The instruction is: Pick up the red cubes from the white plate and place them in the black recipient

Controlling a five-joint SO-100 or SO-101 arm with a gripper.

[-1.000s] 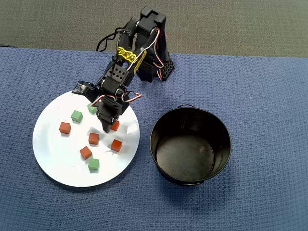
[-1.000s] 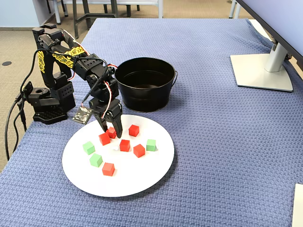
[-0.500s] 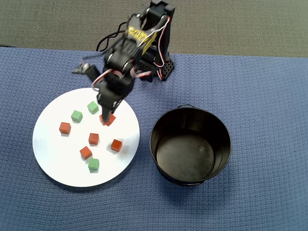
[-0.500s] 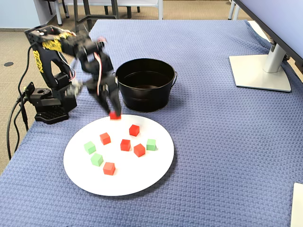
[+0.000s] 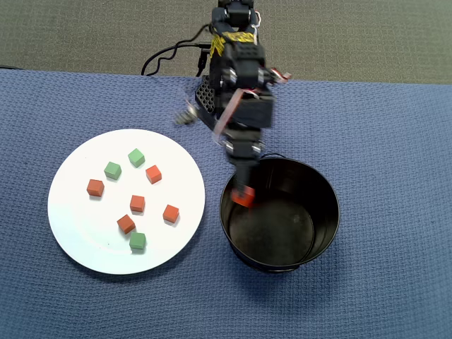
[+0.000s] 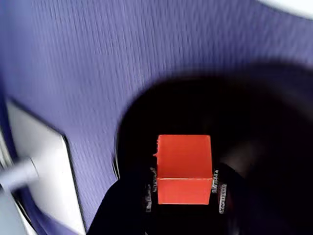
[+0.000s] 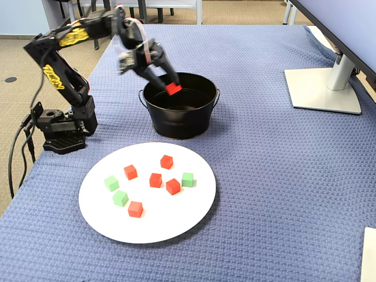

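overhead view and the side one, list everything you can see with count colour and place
red cubes on plate: five, orange-red, scattered on the plate
held red cube: one, orange-red, gripped over the pot's opening
green cubes: three, green, on the plate
white plate: one, white, left of the pot in the overhead view
black pot: one, black, no cube seen on its floor
blue cloth: one, covers the table
monitor stand: one, pale grey, right edge of the fixed view
arm: one, black with yellow tape
gripper: jaws closed on the held cube
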